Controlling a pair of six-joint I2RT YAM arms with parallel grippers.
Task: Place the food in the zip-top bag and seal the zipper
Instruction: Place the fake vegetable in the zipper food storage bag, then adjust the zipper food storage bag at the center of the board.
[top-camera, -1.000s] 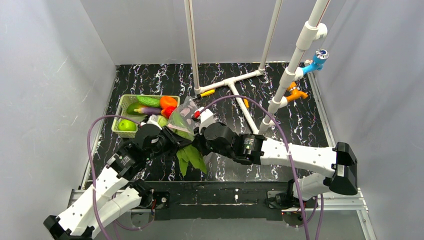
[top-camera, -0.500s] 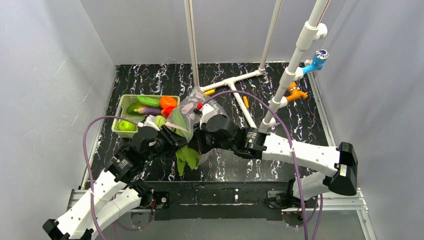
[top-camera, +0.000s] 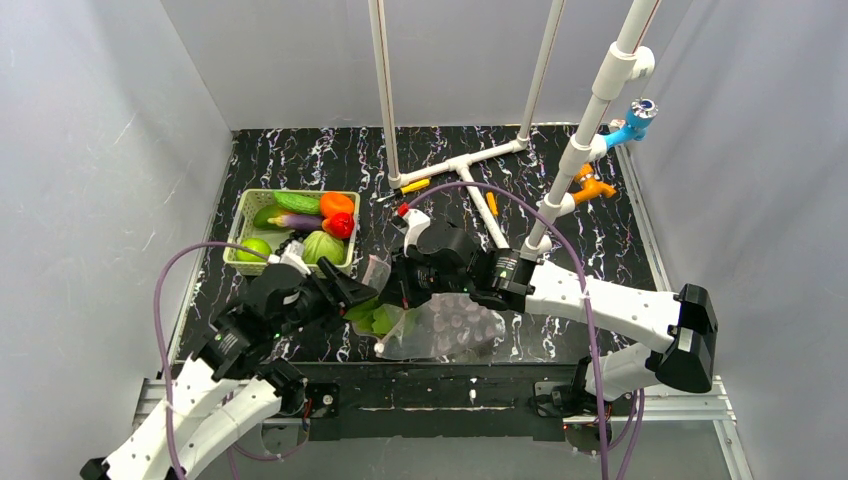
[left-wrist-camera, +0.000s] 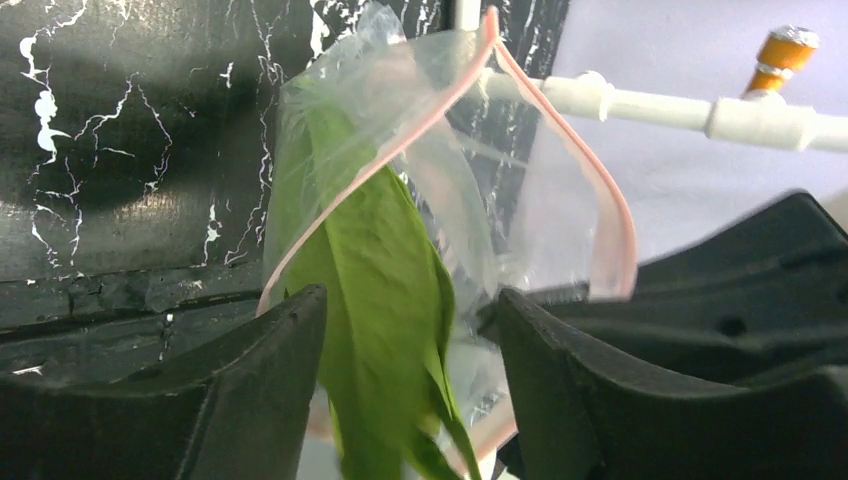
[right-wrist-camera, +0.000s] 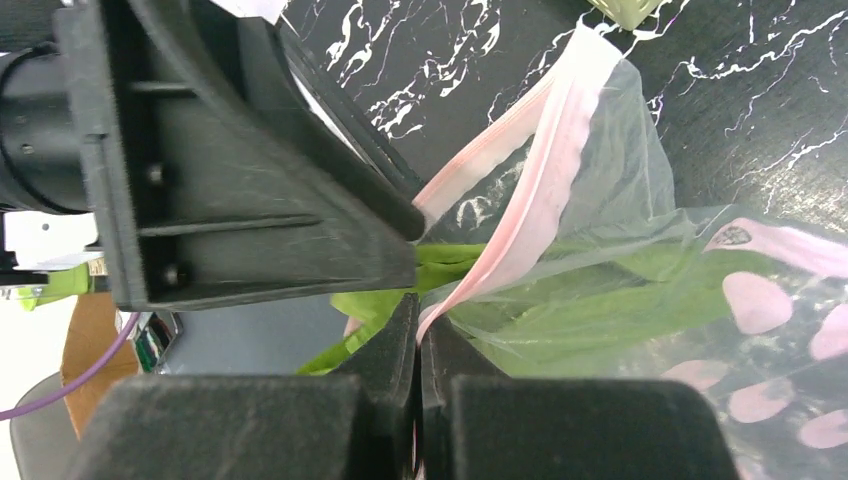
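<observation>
Pinches the zipper (right-wrist-camera: 545, 170) of the zip-top bag (top-camera: 450, 325) in the closed right gripper (right-wrist-camera: 418, 330), at the table's (top-camera: 300, 160) 6 o'clock. Holds left gripper (left-wrist-camera: 408, 300) jaws apart either side of a green leafy piece (left-wrist-camera: 370, 290) poking from the mouth. Shows toy fruit and vegetables (top-camera: 342, 225) in the basket (top-camera: 243, 215) at 10 o'clock.

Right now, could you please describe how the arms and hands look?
The left arm and right arm are white shells with black joints, each with a purple cable. The left hand and right hand are matte black.
</observation>
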